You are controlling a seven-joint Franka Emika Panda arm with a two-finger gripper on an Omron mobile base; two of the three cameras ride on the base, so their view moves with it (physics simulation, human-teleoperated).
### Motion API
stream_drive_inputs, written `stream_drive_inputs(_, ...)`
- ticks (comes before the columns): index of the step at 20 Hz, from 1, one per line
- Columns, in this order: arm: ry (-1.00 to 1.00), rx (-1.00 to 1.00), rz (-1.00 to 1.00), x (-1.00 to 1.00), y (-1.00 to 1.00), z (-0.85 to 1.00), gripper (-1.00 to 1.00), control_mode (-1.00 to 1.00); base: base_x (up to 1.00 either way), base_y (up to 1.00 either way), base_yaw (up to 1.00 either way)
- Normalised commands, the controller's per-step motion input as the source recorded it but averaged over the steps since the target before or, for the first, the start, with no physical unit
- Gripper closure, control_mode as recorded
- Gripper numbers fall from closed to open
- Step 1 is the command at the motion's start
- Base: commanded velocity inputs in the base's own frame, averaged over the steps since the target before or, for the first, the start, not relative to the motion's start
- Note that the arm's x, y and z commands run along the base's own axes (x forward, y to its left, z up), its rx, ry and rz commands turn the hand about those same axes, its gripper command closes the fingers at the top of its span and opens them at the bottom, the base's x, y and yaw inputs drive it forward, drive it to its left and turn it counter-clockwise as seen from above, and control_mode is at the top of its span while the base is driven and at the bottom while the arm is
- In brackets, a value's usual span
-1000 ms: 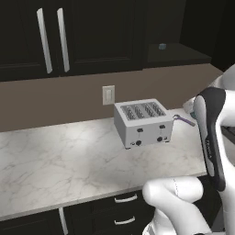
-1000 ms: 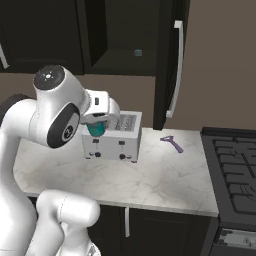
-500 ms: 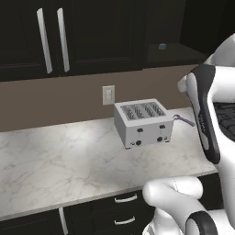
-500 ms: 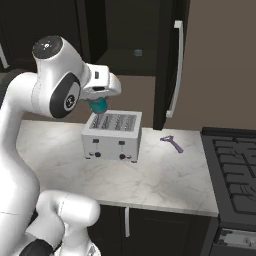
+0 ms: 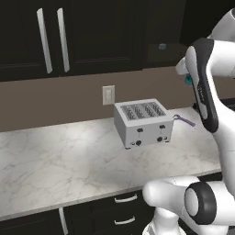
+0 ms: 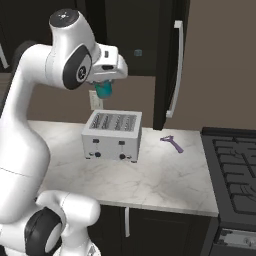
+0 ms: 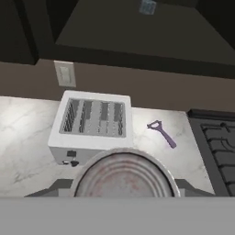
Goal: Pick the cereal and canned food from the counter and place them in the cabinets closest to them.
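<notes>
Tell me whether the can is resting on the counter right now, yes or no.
No: the canned food hangs in the gripper, above the toaster.

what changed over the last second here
The gripper rose, lifting the canned food from beside the toaster to above it, toward the cabinets. Its jaws stayed shut on the can. Toaster, purple peeler and counter unchanged.

The white arm rises tall from its base, elbow bent high, forearm angled forward. Its gripper (image 6: 105,90) points downward, jaws closed on the canned food (image 6: 104,90) (teal, its round top close under the hand camera), held aloft.
</notes>
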Motion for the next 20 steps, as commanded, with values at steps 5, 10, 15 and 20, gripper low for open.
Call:
stream_drive_inputs(5, -0.01, 0.05, 0.02, 0.07, -0.14, 0.10, 1.00, -1.00, 0.00, 0.00, 0.00)
stream_drive_inputs(10, 0.00, 0.00, 0.00, 0.05, 0.00, 0.00, 1.00, -1.00, 0.00, 0.00, 0.00)
stream_drive_inputs(15, -0.01, 0.00, -0.02, 0.35, 0.00, 0.06, 1.00, -1.00, 0.00, 0.00, 0.00)
stream_drive_inputs(20, -0.01, 0.00, -0.03, 0.55, 0.00, 0.10, 1.00, -1.00, 0.00, 0.00, 0.00)
